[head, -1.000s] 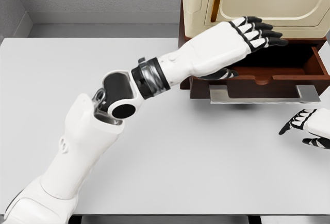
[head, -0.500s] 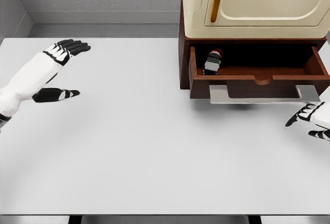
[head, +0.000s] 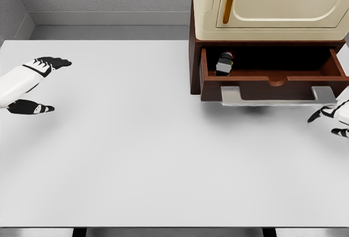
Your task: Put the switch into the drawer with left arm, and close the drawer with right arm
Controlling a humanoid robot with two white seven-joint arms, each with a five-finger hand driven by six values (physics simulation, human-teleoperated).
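Since half a second ago my left hand [head: 27, 81] has pulled further back toward the left edge, and the drawer [head: 272, 79] looks pushed in a little, with less of its inside showing. My right hand [head: 332, 118] has slid further off the right edge and sits slightly higher.

The left hand now hovers over the far left of the table [head: 152, 155], fingers [head: 52, 62] loosely extended and thumb apart below them, holding nothing. It is well apart from the drawer.

Of the right hand I see only the dark fingers and thumb and part of the white hand at the right edge, just below the right end of the drawer's metal handle [head: 278, 96]. They look relaxed and grip nothing; I cannot tell whether they touch the handle.

The switch [head: 224, 64] lies inside the drawer, in its left end, close to the left wall: a small grey and black body with a red tip pointing toward the back.

The drawer is partly open, set in a dark brown cabinet [head: 194, 57] that carries a cream-coloured appliance [head: 272, 2] on top.
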